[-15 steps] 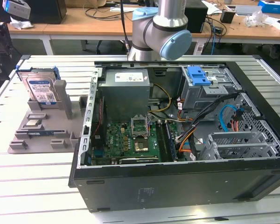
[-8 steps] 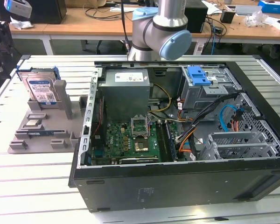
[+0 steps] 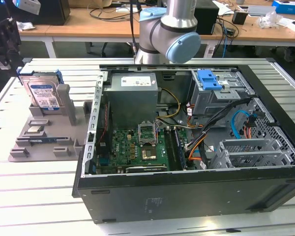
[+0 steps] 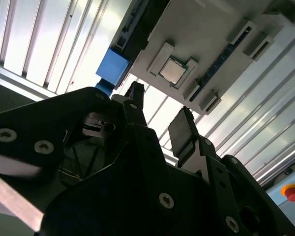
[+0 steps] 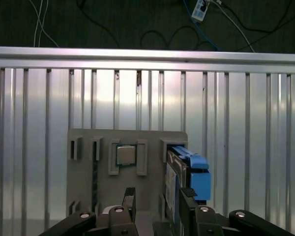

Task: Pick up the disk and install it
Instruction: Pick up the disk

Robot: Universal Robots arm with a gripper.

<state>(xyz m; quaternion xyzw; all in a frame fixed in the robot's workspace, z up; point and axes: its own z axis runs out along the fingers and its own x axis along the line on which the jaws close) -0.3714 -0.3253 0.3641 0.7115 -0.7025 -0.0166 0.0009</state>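
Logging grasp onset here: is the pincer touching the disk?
Cannot tell. In the first wrist view one finger of the open pincer crosses in front of the disk, hiding any gap or contact.

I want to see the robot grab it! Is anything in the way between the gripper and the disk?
Nothing visible is in the way. In the first wrist view the open gripper hangs over the grey holder, and the disk stands on its edge in the holder's slot, close by one finger, with nothing in between.
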